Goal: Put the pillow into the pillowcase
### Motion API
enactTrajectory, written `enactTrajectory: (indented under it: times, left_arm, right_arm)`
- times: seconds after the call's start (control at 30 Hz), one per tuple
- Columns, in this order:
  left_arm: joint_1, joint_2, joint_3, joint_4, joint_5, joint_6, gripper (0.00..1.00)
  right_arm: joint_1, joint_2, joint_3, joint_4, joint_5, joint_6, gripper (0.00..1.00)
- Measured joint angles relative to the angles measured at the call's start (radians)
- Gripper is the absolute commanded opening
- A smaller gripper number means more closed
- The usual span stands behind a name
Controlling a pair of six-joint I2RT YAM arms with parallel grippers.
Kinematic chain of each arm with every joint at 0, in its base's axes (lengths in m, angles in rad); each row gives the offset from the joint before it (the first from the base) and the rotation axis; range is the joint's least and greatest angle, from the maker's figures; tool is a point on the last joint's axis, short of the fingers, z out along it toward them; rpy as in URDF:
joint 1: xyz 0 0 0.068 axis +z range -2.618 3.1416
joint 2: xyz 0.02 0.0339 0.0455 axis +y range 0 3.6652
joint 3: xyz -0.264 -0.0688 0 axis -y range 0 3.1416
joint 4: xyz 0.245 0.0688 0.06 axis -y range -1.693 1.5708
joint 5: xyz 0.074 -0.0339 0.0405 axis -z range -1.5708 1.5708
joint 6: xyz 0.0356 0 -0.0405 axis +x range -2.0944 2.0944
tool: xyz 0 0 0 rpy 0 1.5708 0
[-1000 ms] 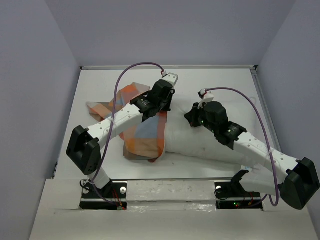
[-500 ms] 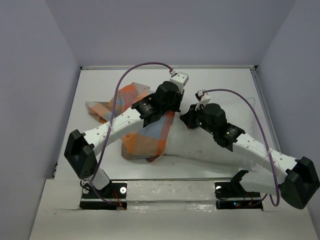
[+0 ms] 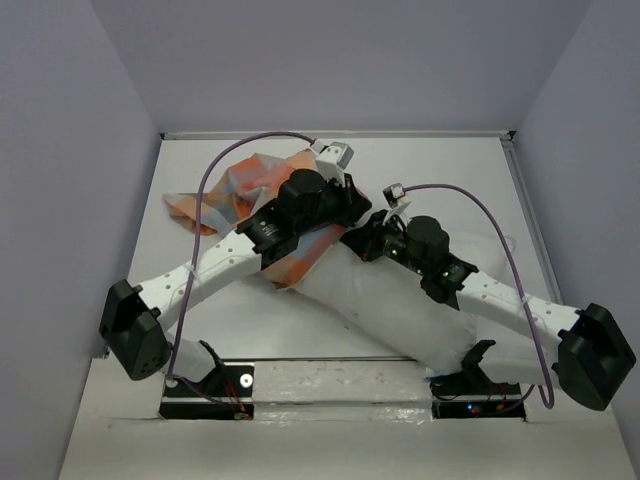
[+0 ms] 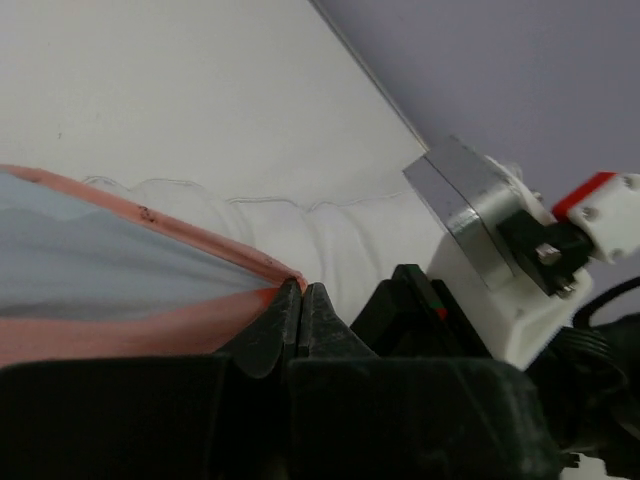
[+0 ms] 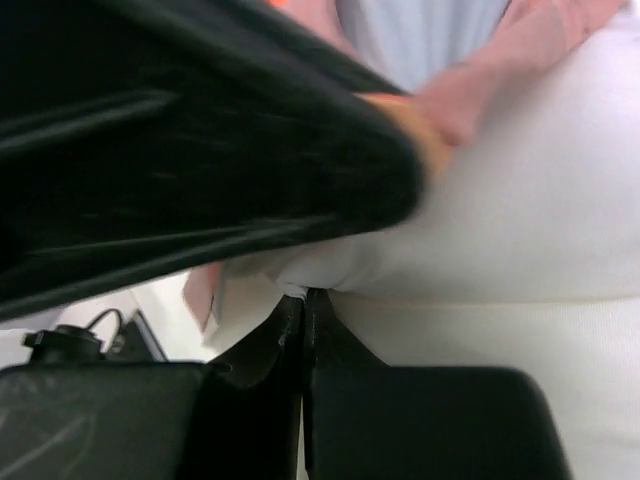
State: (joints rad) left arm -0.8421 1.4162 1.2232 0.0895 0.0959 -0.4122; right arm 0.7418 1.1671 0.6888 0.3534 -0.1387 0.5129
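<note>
Looks like mid-insertion, not far along. Left pincer (image 4: 302, 290) is clamped shut on the orange hem of the pillowcase (image 3: 245, 180), and white pillow fabric shows just past that hem. Right pincer (image 5: 303, 298) is pinched tight on a fold of the pillow (image 3: 400, 310), right next to the left one; the two wrists nearly touch at mid-table. The pillow lies diagonally on the table (image 3: 450, 170), from beside the right arm's base up to the centre, and most of it is bare. The case is bunched far-left, behind the left arm, covering only the pillow's far tip. Next move, I reckon: left lets go of the hem, then right lets go of the pillow. Can't tell whether left has one hem layer or both.
</note>
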Motion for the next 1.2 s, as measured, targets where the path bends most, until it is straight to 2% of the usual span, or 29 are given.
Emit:
enactTrajectory:
  times: [0.07, 0.23, 0.3, 0.33, 0.37, 0.43, 0.47, 0.53, 0.63, 0.67, 0.77, 0.8, 0.87, 1.03, 1.17, 1.2]
  left_arm:
    - [0.000, -0.048, -0.038, 0.021, 0.006, -0.036, 0.00]
    - [0.000, -0.154, -0.119, 0.094, 0.019, -0.117, 0.00]
    - [0.000, -0.154, -0.138, 0.127, 0.020, -0.145, 0.19]
    - [0.000, -0.140, -0.145, 0.140, 0.019, -0.155, 0.33]
    - [0.000, -0.130, -0.145, 0.145, 0.019, -0.165, 0.58]
    - [-0.004, -0.097, -0.146, 0.153, 0.037, -0.171, 0.77]
    - [-0.011, -0.087, -0.145, 0.153, 0.043, -0.176, 0.90]
    - [-0.029, -0.075, -0.145, 0.141, 0.041, -0.159, 0.98]
    - [-0.042, -0.082, -0.148, 0.113, -0.020, -0.121, 0.99]
    - [-0.043, -0.105, -0.169, 0.108, -0.079, -0.101, 0.99]
    - [-0.037, -0.217, -0.290, 0.089, -0.230, -0.070, 0.99]
    - [-0.026, -0.268, -0.350, 0.082, -0.278, -0.067, 0.99]
    - [-0.002, -0.344, -0.462, 0.076, -0.356, -0.066, 0.99]
    - [0.103, -0.328, -0.597, 0.077, -0.430, -0.065, 0.94]
    - [0.150, -0.240, -0.643, 0.105, -0.450, -0.050, 0.91]
    - [0.150, -0.222, -0.645, 0.115, -0.449, -0.043, 0.90]
  right_arm:
    - [-0.023, 0.010, -0.029, 0.073, -0.003, 0.039, 0.00]
    - [-0.114, 0.012, -0.049, 0.136, -0.004, 0.125, 0.00]
    - [-0.147, 0.035, -0.047, 0.156, 0.011, 0.158, 0.00]
    - [-0.155, 0.049, -0.044, 0.156, 0.020, 0.168, 0.00]
    - [-0.168, 0.069, -0.037, 0.153, 0.035, 0.178, 0.00]
    - [-0.195, 0.098, -0.023, 0.141, 0.063, 0.189, 0.00]
    - [-0.216, 0.108, -0.010, 0.128, 0.081, 0.191, 0.00]
    - [-0.264, 0.130, 0.028, 0.084, 0.119, 0.187, 0.00]
    - [-0.321, 0.137, 0.090, -0.014, 0.148, 0.166, 0.09]
    - [-0.328, 0.137, 0.116, -0.049, 0.151, 0.154, 0.24]
    - [-0.329, 0.137, 0.194, -0.175, 0.154, 0.104, 0.50]
    - [-0.328, 0.137, 0.225, -0.215, 0.153, 0.081, 0.62]
    - [-0.329, 0.134, 0.275, -0.275, 0.139, 0.039, 0.71]
    - [-0.313, 0.074, 0.332, -0.404, 0.090, -0.058, 0.74]
    - [-0.186, 0.037, 0.341, -0.500, 0.104, -0.126, 0.75]
    - [-0.118, 0.040, 0.352, -0.530, 0.118, -0.150, 0.76]
